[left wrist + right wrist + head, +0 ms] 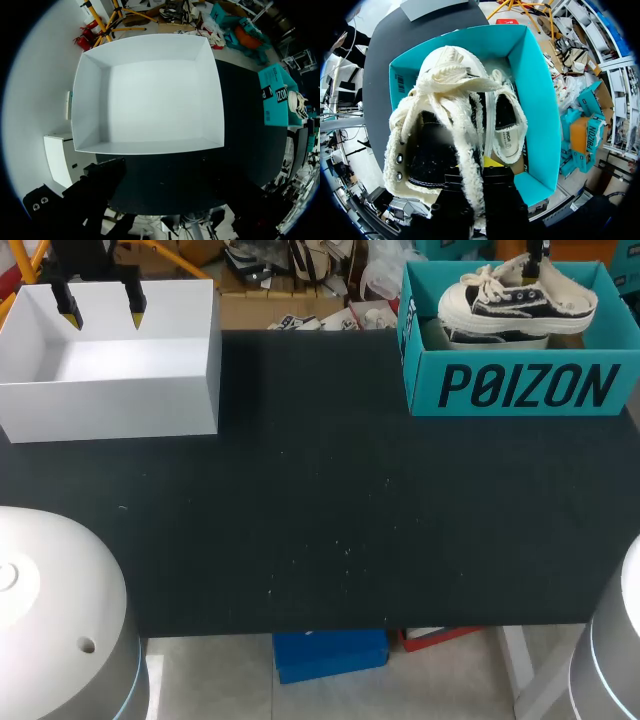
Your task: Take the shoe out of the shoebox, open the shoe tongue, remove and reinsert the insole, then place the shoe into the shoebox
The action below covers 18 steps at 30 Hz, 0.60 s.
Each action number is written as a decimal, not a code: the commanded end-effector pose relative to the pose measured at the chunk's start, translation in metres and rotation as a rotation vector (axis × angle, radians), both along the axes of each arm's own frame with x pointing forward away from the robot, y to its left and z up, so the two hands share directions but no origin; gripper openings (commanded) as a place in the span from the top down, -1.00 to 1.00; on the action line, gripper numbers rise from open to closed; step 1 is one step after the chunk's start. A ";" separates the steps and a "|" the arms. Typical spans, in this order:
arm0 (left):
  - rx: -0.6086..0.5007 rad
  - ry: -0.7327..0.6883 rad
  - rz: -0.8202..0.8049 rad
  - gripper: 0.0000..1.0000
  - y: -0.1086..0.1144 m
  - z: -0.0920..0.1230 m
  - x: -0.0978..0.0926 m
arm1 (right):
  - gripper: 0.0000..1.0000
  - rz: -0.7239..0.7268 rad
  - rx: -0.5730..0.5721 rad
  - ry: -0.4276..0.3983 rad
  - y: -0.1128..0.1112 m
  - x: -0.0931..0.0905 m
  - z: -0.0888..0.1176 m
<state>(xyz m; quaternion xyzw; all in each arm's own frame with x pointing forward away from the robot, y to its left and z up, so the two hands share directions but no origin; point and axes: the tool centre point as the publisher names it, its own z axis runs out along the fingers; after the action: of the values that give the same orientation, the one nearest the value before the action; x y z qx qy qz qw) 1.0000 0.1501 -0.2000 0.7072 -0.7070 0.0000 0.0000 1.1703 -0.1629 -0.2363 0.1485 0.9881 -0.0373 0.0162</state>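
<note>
Holding the shoe (515, 300) by the frayed edge of its opening, the right gripper (536, 265) is at the upper right of the frame with its fingers closed on that edge. The shoe hangs about level with the rim of the teal shoebox (520, 385), not yet clear of its walls. I think the grip is thin. Only a soft cloth edge is pinched, so the shoe can tilt or slip and fall onto the second shoe (509, 125) lying in the box. The sole can also catch the front wall and drag the box over the table (330, 510). The left gripper (103, 312), at the upper left over the white box (110, 400), is wide open and holds nothing.
</note>
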 end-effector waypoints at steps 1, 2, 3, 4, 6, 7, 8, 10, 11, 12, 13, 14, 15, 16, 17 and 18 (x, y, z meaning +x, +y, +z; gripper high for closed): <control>0.000 0.000 0.000 -1.00 0.000 0.000 0.000 | 1.00 -0.005 -0.028 -0.013 0.004 -0.019 0.062; 0.000 0.000 0.000 -1.00 0.000 0.000 0.000 | 1.00 -0.006 -0.029 -0.012 0.004 -0.022 0.068; 0.000 0.000 0.000 -1.00 0.000 0.000 0.000 | 1.00 -0.010 -0.041 -0.007 0.004 -0.025 0.074; 0.000 0.000 0.000 -1.00 0.000 0.000 0.000 | 1.00 -0.012 -0.054 -0.004 0.005 -0.030 0.079; 0.000 0.000 0.000 -1.00 0.000 0.000 0.000 | 1.00 -0.022 -0.069 -0.007 0.007 -0.038 0.088; 0.000 0.000 0.000 -1.00 0.000 0.000 0.000 | 1.00 -0.023 -0.071 -0.008 0.008 -0.043 0.091; 0.000 0.000 0.000 -1.00 0.000 0.000 0.000 | 1.00 -0.024 -0.072 -0.009 0.010 -0.048 0.095; 0.000 0.000 0.000 -1.00 0.000 0.000 0.000 | 1.00 -0.031 -0.078 -0.017 0.013 -0.056 0.101; 0.000 0.000 0.000 -1.00 0.000 0.000 0.000 | 1.00 -0.036 -0.078 -0.019 0.015 -0.063 0.103; 0.000 0.000 0.000 -1.00 0.000 0.000 0.000 | 1.00 -0.041 -0.081 -0.025 0.018 -0.069 0.106; 0.000 0.000 0.000 -1.00 0.000 0.000 0.000 | 1.00 -0.051 -0.083 -0.031 0.020 -0.074 0.108; 0.000 0.000 0.000 -1.00 0.000 0.000 0.000 | 1.00 -0.060 -0.083 -0.034 0.022 -0.078 0.109; 0.000 0.000 0.000 -1.00 0.000 0.000 0.000 | 1.00 -0.067 -0.082 -0.040 0.025 -0.086 0.110; 0.000 0.000 0.000 -1.00 0.000 0.000 0.000 | 1.00 -0.075 -0.075 -0.043 0.030 -0.094 0.111; 0.000 0.000 0.000 -1.00 0.000 0.000 0.000 | 1.00 -0.080 -0.069 -0.047 0.034 -0.101 0.111; 0.000 0.000 0.000 -1.00 0.000 0.000 0.000 | 1.00 -0.080 -0.069 -0.047 0.037 -0.106 0.111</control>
<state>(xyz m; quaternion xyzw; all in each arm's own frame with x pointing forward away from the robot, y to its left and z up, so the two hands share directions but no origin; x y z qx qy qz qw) 1.0000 0.1500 -0.2000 0.7072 -0.7071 0.0000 0.0000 1.1007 -0.1354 -0.1350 0.1904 0.9796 -0.0646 0.0026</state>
